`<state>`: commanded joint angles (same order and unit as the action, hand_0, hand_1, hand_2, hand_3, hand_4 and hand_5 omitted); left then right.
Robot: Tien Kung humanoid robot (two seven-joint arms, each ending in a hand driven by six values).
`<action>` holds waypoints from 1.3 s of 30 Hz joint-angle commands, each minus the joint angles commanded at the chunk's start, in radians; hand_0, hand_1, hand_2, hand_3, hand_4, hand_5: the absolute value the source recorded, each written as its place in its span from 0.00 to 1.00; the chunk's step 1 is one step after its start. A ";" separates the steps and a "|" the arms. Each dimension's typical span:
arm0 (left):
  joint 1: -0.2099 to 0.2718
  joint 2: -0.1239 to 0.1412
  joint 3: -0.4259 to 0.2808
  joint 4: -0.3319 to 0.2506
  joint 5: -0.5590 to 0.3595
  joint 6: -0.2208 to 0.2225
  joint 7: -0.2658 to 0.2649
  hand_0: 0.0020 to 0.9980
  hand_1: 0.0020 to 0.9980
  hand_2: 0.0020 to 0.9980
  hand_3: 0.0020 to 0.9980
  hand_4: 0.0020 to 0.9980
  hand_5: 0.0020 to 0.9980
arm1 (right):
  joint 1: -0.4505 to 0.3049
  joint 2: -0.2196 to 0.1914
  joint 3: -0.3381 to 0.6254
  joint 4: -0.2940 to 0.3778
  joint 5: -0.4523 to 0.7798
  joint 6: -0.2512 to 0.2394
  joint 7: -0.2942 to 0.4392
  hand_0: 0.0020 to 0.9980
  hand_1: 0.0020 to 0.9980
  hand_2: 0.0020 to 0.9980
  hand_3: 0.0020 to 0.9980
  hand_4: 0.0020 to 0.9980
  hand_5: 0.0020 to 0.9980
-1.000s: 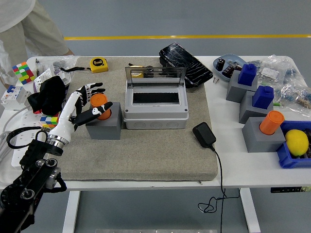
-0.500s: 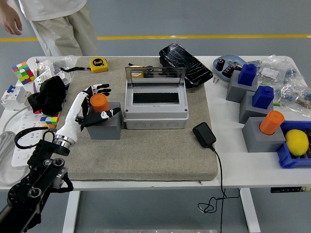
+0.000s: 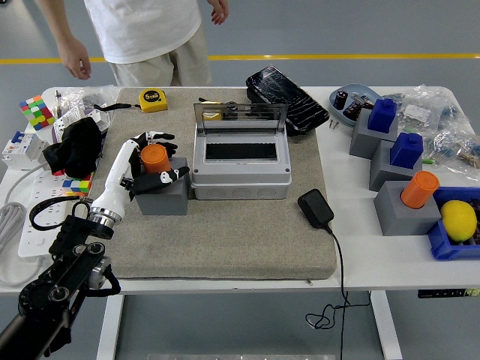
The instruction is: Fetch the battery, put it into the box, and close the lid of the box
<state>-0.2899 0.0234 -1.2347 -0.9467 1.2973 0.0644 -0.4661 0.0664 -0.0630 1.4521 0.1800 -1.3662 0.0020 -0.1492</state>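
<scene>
step: grabbing the battery | left hand (image 3: 150,166) curled round the orange battery (image 3: 154,158), which sits upright on its grey block (image 3: 165,199) just left of the open box (image 3: 240,169) | I'd squeeze snug, then lift straight up so the block doesn't tip

We have one view only, from a camera high on the robot's side, facing forward and down over the white bench (image 3: 352,225). The bench's near edge runs across the lower part of the picture, with its legs and the grey floor below it. Its far edge lies near the top, where a yellow floor line (image 3: 337,56) crosses behind. We stand far enough back to take in almost the whole benchtop, cut only at the left and right.
</scene>
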 joint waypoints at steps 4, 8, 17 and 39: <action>-0.004 -0.006 0.009 0.016 -0.045 0.001 -0.018 0.44 0.44 0.46 0.53 1.00 0.00 | 0.000 -0.001 -0.002 0.000 -0.003 0.001 -0.001 0.65 0.65 0.67 0.59 1.00 0.56; -0.006 -0.013 0.017 0.026 -0.068 0.004 -0.034 0.35 0.35 0.39 0.47 0.96 0.00 | 0.003 -0.001 -0.008 0.000 0.001 0.001 -0.001 0.65 0.65 0.67 0.59 1.00 0.56; -0.012 -0.018 0.040 0.039 -0.082 0.019 -0.055 0.21 0.22 0.27 0.35 0.92 0.00 | 0.004 -0.001 -0.007 0.000 -0.001 0.001 -0.001 0.65 0.65 0.67 0.59 1.00 0.56; -0.003 0.024 0.038 -0.082 0.000 0.038 -0.038 0.15 0.15 0.21 0.24 0.79 0.00 | 0.003 -0.001 -0.001 0.000 -0.003 -0.003 0.004 0.65 0.65 0.67 0.59 1.00 0.56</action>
<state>-0.2933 0.0477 -1.1971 -1.0285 1.2973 0.1025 -0.5039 0.0699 -0.0640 1.4513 0.1800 -1.3696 -0.0006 -0.1456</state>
